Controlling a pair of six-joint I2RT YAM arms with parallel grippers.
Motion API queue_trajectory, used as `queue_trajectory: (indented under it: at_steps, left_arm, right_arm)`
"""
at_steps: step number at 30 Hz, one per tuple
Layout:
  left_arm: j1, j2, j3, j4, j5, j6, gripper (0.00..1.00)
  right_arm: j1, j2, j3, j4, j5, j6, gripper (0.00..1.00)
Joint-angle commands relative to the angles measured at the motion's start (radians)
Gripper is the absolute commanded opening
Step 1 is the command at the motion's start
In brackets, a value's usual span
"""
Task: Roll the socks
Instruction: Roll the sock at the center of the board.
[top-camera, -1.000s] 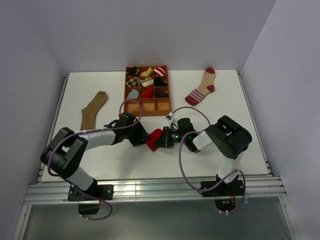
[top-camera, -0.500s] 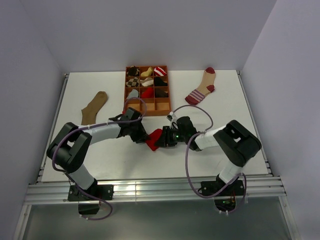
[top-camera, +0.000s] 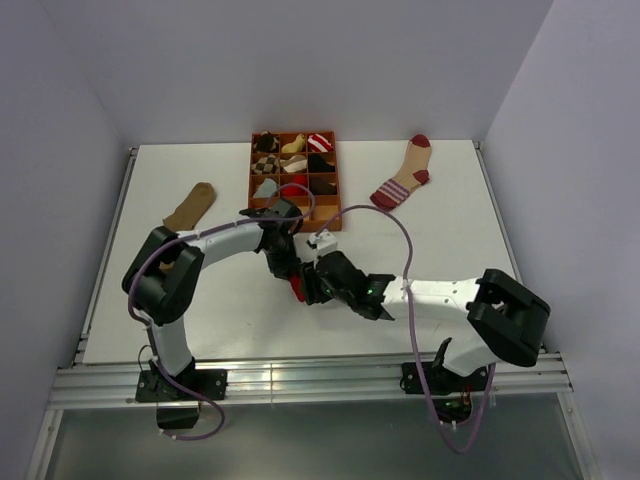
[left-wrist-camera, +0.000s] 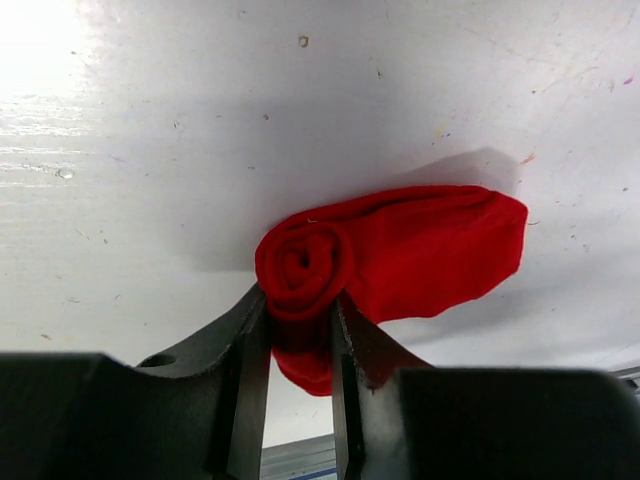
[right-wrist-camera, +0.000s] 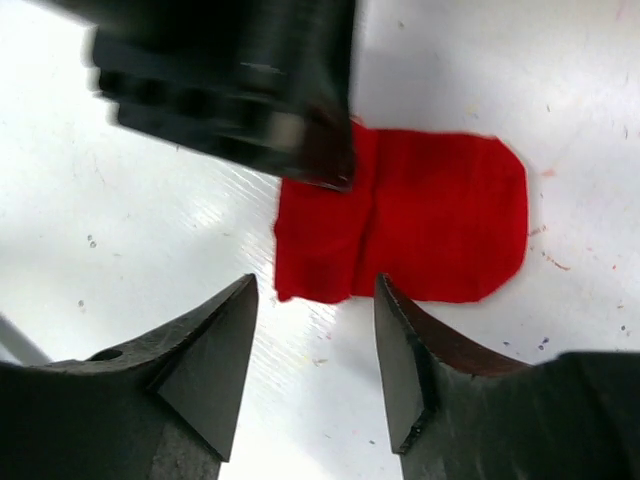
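Red sock (left-wrist-camera: 420, 245) lies near the middle of the counter (left-wrist-camera: 150, 120), one end wound into a tight roll, the other end flat. Left fingers (left-wrist-camera: 255, 340) narrow, pinching the roll between them; right fingers (right-wrist-camera: 220, 330) spread wide, holding nothing, hovering beside the rolled end. Brown sock (top-camera: 190, 207) lies flat at left, striped sock (top-camera: 403, 178) flat at far right.
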Motion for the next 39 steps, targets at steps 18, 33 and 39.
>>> queue_trajectory:
  at_steps: [18, 33, 39]
  left_arm:
    - [-0.014, 0.074, 0.09, -0.17, -0.035, 0.07, 0.28]
    - [-0.016, -0.167, -0.042, 0.005, -0.081, 0.025, 0.66]
    - [0.036, -0.345, -0.181, 0.178, -0.1, -0.038, 0.7]
  right_arm:
    - [0.286, 0.429, 0.312, -0.262, 0.666, -0.011, 0.54]
    - [0.177, 0.235, 0.053, -0.029, 0.228, -0.047, 0.06]
    - [0.056, 0.167, 0.019, 0.001, -0.103, -0.073, 0.06]
